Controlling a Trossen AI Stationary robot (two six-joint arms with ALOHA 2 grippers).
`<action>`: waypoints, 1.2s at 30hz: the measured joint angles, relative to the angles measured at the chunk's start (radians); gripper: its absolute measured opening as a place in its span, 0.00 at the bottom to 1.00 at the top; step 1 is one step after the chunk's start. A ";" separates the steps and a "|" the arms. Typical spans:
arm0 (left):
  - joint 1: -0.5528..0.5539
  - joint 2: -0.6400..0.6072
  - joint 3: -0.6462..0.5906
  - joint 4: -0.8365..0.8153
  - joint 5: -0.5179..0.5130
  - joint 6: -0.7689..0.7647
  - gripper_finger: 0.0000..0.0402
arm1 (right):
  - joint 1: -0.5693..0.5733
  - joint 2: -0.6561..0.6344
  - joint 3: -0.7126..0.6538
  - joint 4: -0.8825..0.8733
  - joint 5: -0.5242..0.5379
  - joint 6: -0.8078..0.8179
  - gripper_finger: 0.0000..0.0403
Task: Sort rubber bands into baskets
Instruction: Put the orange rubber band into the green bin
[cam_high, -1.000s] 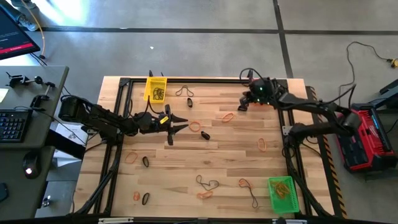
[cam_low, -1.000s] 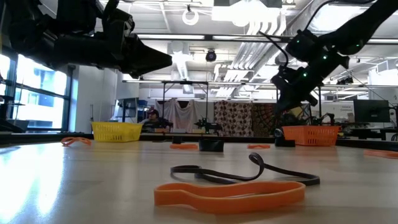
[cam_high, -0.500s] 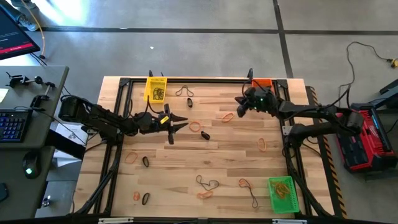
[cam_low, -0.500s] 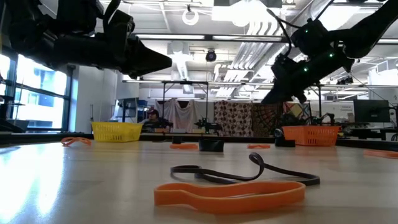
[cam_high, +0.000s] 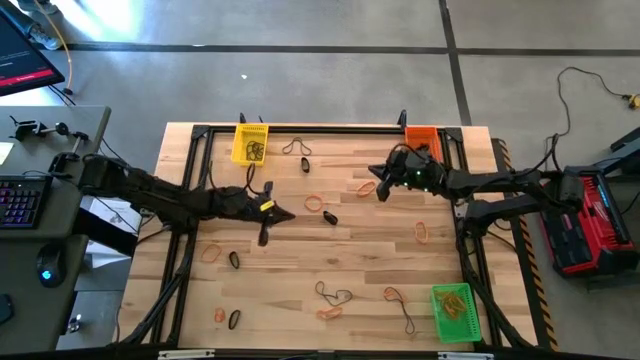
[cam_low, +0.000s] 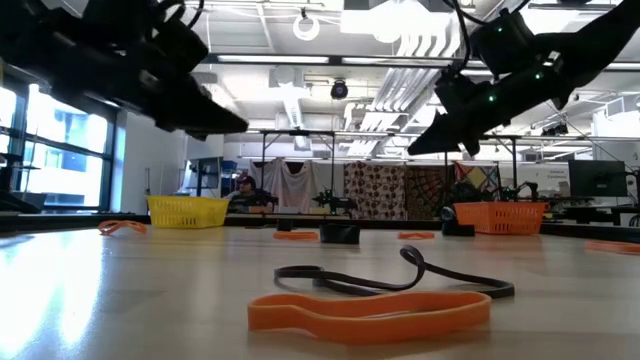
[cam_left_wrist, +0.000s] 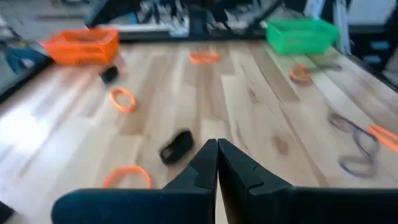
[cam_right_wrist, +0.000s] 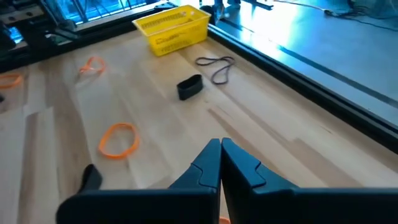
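Reference landmark: the yellow basket (cam_high: 251, 143) at the far left of the counter (cam_high: 380, 250). Nearest the low camera lie an orange rubber band (cam_low: 370, 310) and a black rubber band (cam_low: 395, 280), touching, well apart from the yellow basket; more loops are scattered across the boards.

Left claw (cam_high: 284, 213): fingers pressed together, holding nothing visible; it hovers near the yellow basket, toward the counter's middle. Just ahead of it lies a black band (cam_left_wrist: 177, 145), folded into a short lump, its long axis slanting across the claw's line; an orange band (cam_left_wrist: 127, 177) lies beside that. The left arm is judged the nearer for both.

Right claw (cam_high: 378, 189): likewise shut and empty, well across from the yellow basket, near the orange basket (cam_high: 421, 135); an orange band (cam_high: 365, 187) lies just beside its tip.

The green basket (cam_high: 452, 309) stands at the opposite corner. The counter is pale wood planking; beyond it, an open workshop with benches.
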 joint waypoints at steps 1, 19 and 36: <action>-0.013 -0.023 0.000 -0.045 -0.001 -0.010 0.00 | 0.015 0.000 0.000 -0.001 0.006 0.000 0.00; -0.308 -0.177 0.242 -0.809 -0.040 -0.129 0.00 | 0.180 0.000 0.001 0.008 0.146 0.001 0.00; -0.685 -0.175 0.297 -1.085 -0.008 -0.519 0.00 | 0.193 0.000 0.001 0.006 0.146 0.002 0.00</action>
